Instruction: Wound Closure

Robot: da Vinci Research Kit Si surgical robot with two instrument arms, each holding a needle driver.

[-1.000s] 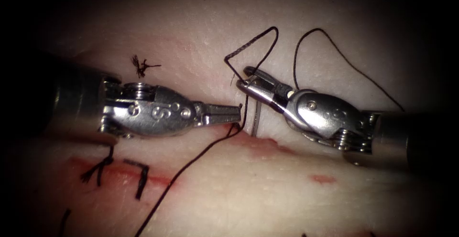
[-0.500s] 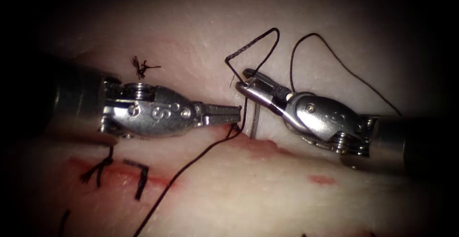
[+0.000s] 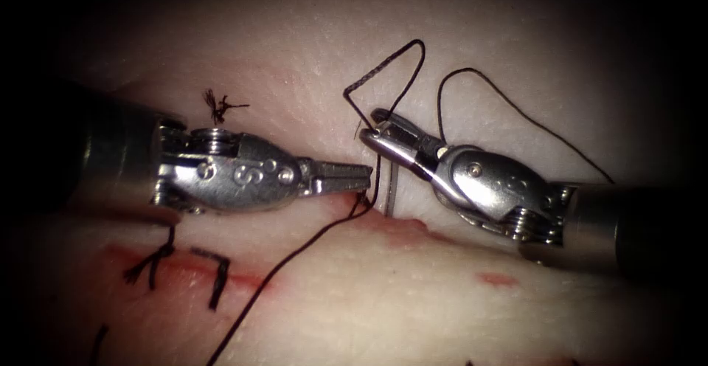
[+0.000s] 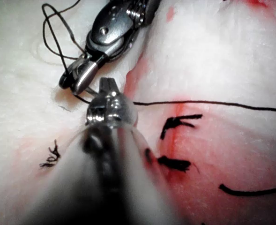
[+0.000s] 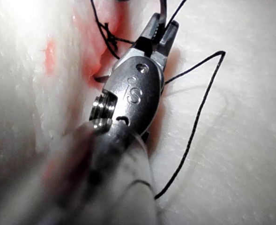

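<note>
My right tool (image 3: pixel 372 128) comes in from the right, jaws shut on the curved needle (image 3: pixel 391 187) near its tail. The needle runs down from under the jaws and enters the tissue (image 3: pixel 413 299) at the cut's far edge, beside a red patch (image 3: pixel 402 227). Black thread (image 3: pixel 295 251) loops up from the needle's tail above the jaws, and another strand trails down to the front left. My left tool (image 3: pixel 365 177) lies level from the left with its jaws shut and nothing visible in them, its tip just left of the thread and needle. The right wrist view shows the right jaws (image 5: pixel 160 28) pinched on a dark strand.
Two finished stitches (image 3: pixel 155 263) (image 3: pixel 217 276) cross the red cut to the left, under the left tool's shaft. A frayed cut thread end (image 3: pixel 221 103) lies on the tissue above that tool. A long thread loop (image 3: pixel 516 108) arcs above the right tool.
The right tool has shifted slightly left and down with the needle, and the thread loops above it moved left with it. The left tool has not moved.
</note>
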